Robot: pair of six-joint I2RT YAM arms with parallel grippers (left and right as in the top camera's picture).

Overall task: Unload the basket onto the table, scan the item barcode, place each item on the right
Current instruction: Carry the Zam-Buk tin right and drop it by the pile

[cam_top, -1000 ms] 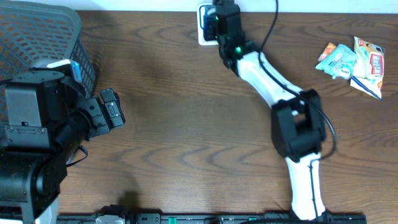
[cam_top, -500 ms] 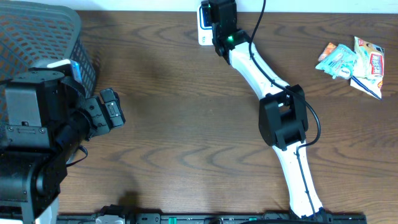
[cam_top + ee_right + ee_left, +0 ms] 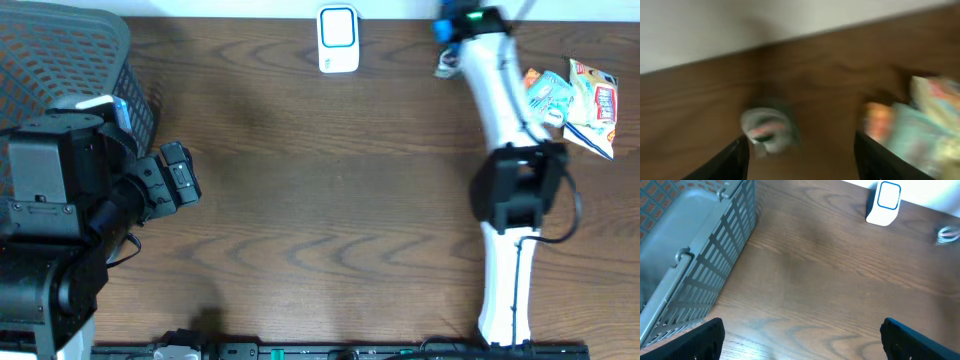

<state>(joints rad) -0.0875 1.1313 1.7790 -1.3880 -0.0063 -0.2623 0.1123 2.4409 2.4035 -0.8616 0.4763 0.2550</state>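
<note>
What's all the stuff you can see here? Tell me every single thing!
grey plastic mesh basket: one, grey, far left of the table.
small white box-shaped barcode scanner: one, white with a blue outline, back edge, middle.
crinkly snack packets: a pile, count unclear, light blue, white and orange, back right.
small blurry packet: one, pale with red and green, below the right tool.
dark wooden table: one, brown, under everything.
left tool: one, black, open, beside the basket.
right tool: one, black, open, back right.

Right arm (image 3: 497,95) stretched to the far edge — between scanner (image 3: 338,39) and snack packets (image 3: 572,95).
</note>
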